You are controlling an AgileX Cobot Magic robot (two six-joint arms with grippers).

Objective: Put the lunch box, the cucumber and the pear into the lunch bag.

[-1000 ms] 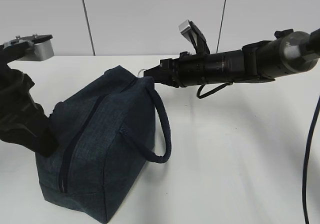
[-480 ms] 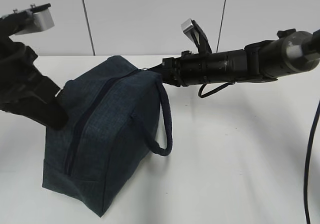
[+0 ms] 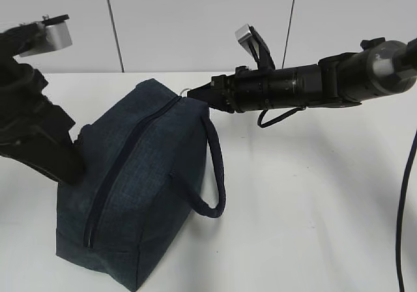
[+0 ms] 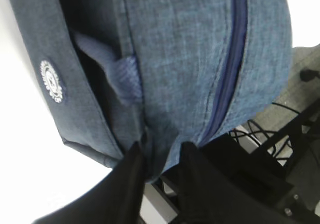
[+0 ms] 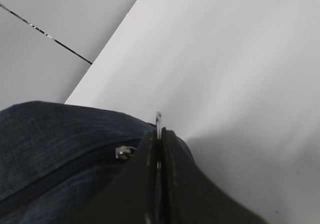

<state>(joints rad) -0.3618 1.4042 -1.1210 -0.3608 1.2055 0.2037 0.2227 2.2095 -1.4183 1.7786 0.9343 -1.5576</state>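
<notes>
The navy lunch bag (image 3: 143, 188) stands on the white table with its zipper (image 3: 124, 168) closed along the top. My left gripper (image 4: 161, 156) is at the bag's left end, and a fold of its fabric (image 4: 175, 59) fills the narrow gap between the two black fingers (image 4: 132, 164). My right gripper (image 3: 195, 95) reaches in from the right to the far end of the zipper. It is shut on the silver ring pull (image 5: 158, 117), whose thin edge sticks out past the fingertips, just beside the slider (image 5: 124, 151). The lunch box, the cucumber and the pear are out of view.
The bag's loop handle (image 3: 218, 168) hangs down its right side. A black cable (image 3: 404, 207) from the right arm drops along the right edge. Past the table edge in the left wrist view are a dark frame and cables (image 4: 280, 149). White table (image 3: 313, 207) lies to the right.
The left arm raised the bag's left end, tipping the bag, then eased it down; the bag now sits a little further right and more upright. The right gripper has hardly moved.
</notes>
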